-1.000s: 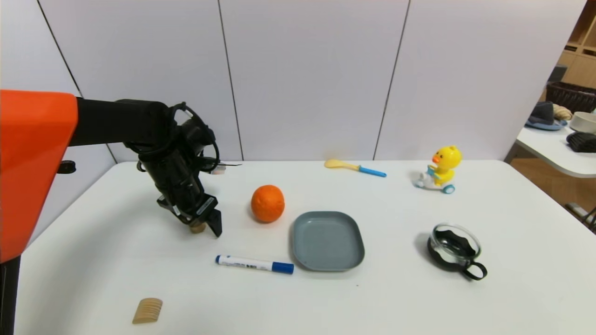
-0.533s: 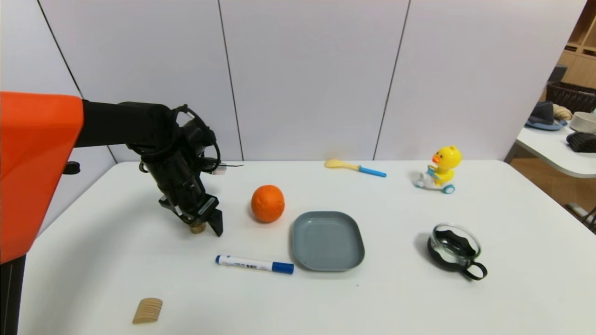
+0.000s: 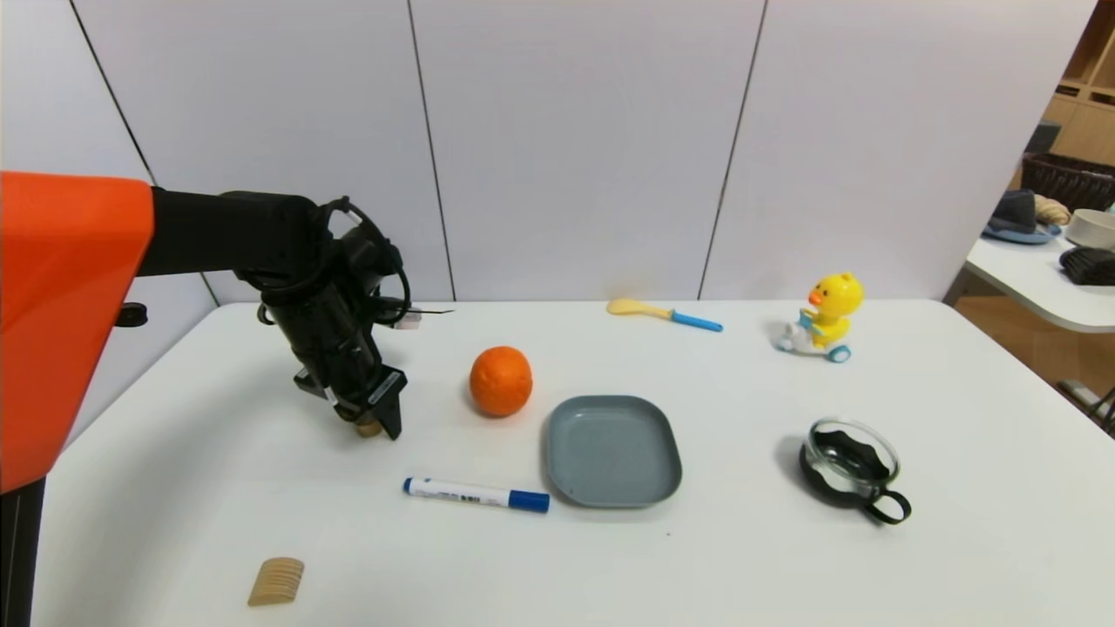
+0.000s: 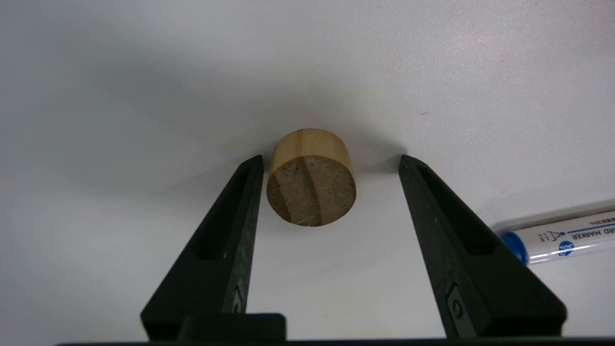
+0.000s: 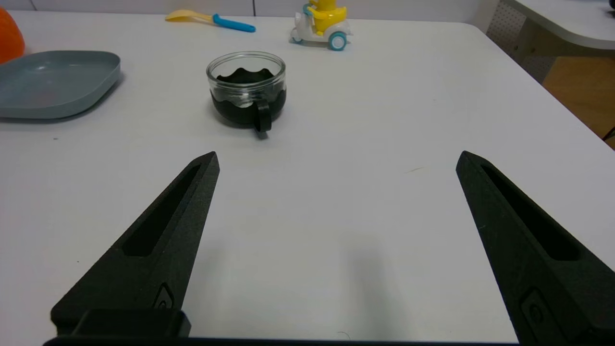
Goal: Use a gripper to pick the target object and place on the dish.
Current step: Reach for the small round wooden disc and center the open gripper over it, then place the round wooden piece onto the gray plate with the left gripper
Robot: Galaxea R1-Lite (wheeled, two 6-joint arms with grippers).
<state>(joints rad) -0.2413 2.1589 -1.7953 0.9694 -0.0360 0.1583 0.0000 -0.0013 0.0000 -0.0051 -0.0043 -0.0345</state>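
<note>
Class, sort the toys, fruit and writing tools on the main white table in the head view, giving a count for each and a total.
Toys: 1, the duck
Fruit: 1, the orange
Writing tools: 1, the marker
Total: 3

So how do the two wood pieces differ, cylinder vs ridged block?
Shape: the cylinder is round, the block a ridged wedge.
Place: the cylinder sits between the left gripper's open fingers; the block lies apart from it.
Both are tan wood on the table.
</note>
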